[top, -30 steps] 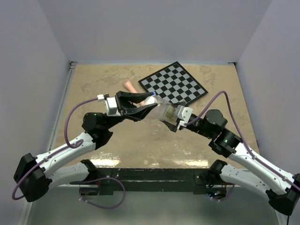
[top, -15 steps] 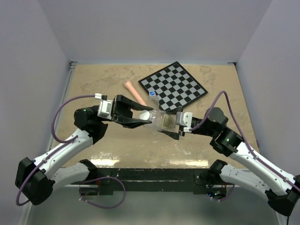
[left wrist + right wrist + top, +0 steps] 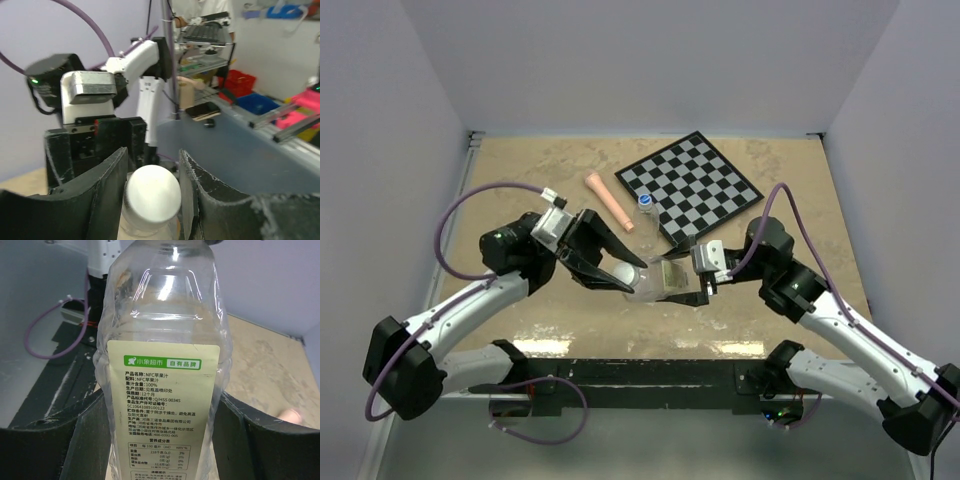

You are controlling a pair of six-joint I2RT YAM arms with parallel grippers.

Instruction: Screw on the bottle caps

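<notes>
The large clear bottle (image 3: 658,281) with a yellowish label (image 3: 163,405) lies nearly level above the table, between the two arms. My right gripper (image 3: 676,287) (image 3: 160,407) is shut on its body, one finger on each side of the label. The white cap (image 3: 624,272) (image 3: 151,198) sits on the bottle's neck, and my left gripper (image 3: 626,276) (image 3: 152,162) is shut on it. The tiny bottle (image 3: 646,211) stands upright by the chessboard's near corner with the blue cap (image 3: 646,200) on top, away from both grippers.
A chessboard (image 3: 692,183) lies at the back right of the tan table (image 3: 520,175). A pink tapered stick (image 3: 609,199) lies just left of the tiny bottle. The white side walls and the black front rail (image 3: 640,372) bound the table.
Both arms have brought the bottle down and toward the near edge. The left gripper has swung round on the white cap. Both grips are unchanged.
</notes>
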